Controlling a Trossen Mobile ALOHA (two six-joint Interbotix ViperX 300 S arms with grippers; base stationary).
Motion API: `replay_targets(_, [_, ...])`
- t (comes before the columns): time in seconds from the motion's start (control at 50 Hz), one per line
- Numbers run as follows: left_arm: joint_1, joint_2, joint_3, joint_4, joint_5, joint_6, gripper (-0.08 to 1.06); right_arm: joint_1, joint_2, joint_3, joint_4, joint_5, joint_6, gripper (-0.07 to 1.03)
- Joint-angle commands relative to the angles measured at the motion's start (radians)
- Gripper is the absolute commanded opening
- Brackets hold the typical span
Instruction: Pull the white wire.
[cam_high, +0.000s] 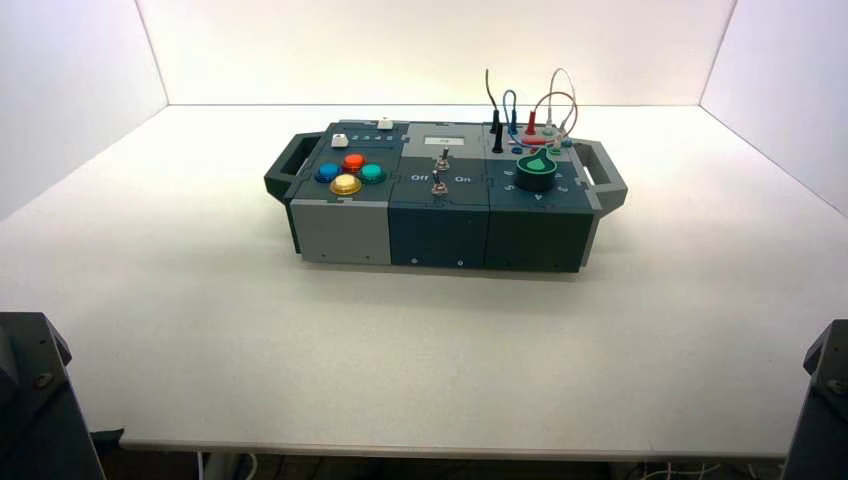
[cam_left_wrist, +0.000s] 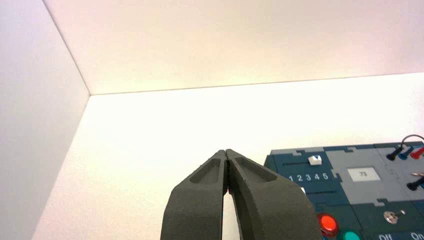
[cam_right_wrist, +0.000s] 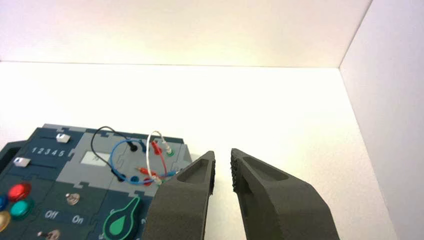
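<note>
White wire (cam_right_wrist: 149, 150) arches above the box (cam_right_wrist: 80, 172); the right tool (cam_right_wrist: 223, 170), fingers slightly apart, hangs near the box's right side.

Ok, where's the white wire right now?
In the high view, the white wire arches above the box's far right corner, beside the red wire and right of the blue wire.

Left claw (cam_left_wrist: 226, 151) shut, fingertips meeting; right claw (cam_right_wrist: 223, 152) partly open, fingers apart; both arms low, at opposite sides of high view.
</note>
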Motion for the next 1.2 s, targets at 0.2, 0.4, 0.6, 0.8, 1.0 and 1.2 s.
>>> replay_targets(0.2, [-0.035,0.011,-0.081,-0.008,0.107,-0.009,-0.03,0.005,0.020,-0.137,0.034,0.212,-0.003,0.20])
replay_targets(0.4, [-0.086,0.029,-0.121,-0.008,0.224,-0.009,-0.03,0.012,0.051,-0.198,0.046,0.368,-0.005,0.21])
replay_targets(0.6, [-0.112,0.077,-0.160,-0.020,0.348,-0.009,-0.03,0.015,0.120,-0.232,0.074,0.462,-0.011,0.32])
replay_targets(0.8, [-0.153,0.092,-0.169,-0.034,0.405,-0.009,-0.03,0.091,0.198,-0.235,0.092,0.468,-0.029,0.36])
replay_targets(1.0, [-0.215,0.112,-0.170,-0.041,0.413,-0.011,-0.03,0.167,0.270,-0.241,0.097,0.425,-0.025,0.37])
replay_targets(1.2, [-0.247,0.161,-0.181,-0.043,0.463,-0.009,-0.03,0.167,0.330,-0.239,0.097,0.360,-0.021,0.40])
